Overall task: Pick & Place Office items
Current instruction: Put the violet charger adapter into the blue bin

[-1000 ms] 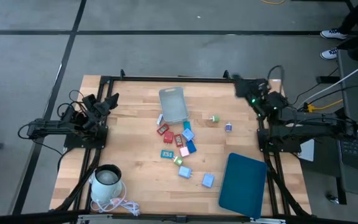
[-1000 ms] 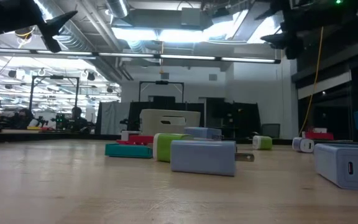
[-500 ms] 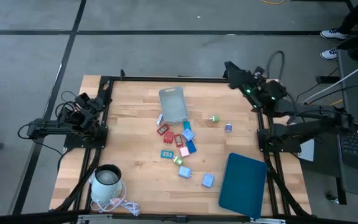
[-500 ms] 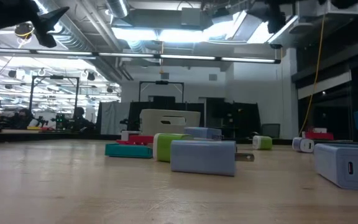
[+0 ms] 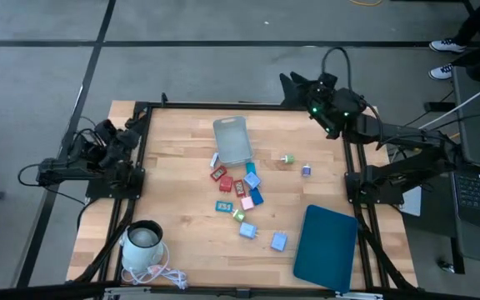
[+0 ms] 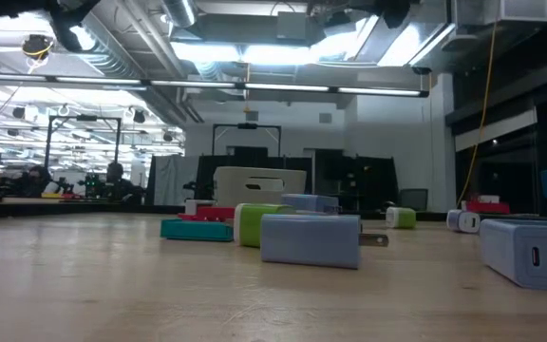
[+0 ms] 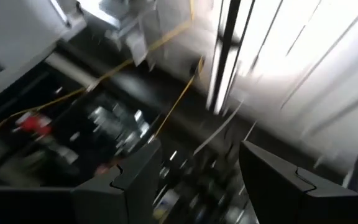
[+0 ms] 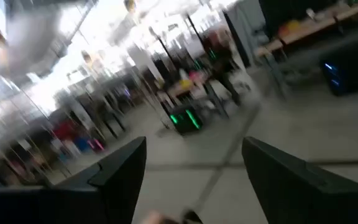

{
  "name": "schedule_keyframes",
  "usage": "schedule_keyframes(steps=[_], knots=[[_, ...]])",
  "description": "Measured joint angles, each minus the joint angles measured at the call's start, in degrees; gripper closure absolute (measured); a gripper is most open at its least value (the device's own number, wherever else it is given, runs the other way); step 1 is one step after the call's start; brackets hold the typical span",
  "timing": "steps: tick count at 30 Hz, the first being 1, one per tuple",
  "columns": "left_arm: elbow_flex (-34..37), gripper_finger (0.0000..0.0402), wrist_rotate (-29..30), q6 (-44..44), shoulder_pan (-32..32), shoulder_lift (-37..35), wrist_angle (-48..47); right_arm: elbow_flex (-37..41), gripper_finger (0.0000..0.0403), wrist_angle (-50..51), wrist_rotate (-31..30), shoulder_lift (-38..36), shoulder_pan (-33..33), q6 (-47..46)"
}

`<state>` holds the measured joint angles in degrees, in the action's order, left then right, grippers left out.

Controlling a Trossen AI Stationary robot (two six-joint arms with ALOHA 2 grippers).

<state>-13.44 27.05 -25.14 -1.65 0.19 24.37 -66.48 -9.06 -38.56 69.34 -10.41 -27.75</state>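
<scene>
Nothing looks placed yet: the office items (image 5: 244, 196) lie scattered on the table (image 5: 173, 208) just beside the grey bin (image 5: 232, 139), while the left gripper (image 5: 132, 125) and right gripper (image 5: 294, 86), both wide and empty, sit far from it at the table's edges.

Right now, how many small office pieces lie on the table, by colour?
red pieces: 3
blue or light blue pieces: 6
green pieces: 2
teal pieces: 2
pink piece: 1
Total: 14

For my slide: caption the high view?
Small coloured office items scattered mid-table; both open tools raised at the edges.
</scene>
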Motion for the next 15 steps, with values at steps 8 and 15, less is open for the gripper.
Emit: schedule_keyframes(steps=[8, 15], knots=[[-20.9, 0.0190, 5.7, 3.8, 0.0, 5.9, -37.9, -13.3, 0.0132, 36.4, -9.1, 3.5, 4.5, -9.2], [-35.6, 0.0190, 19.4, 9.3, 0.0, 17.3, -59.2, -22.2, 0.0132, 71.1, -0.9, 13.6, 5.8, -33.5]])
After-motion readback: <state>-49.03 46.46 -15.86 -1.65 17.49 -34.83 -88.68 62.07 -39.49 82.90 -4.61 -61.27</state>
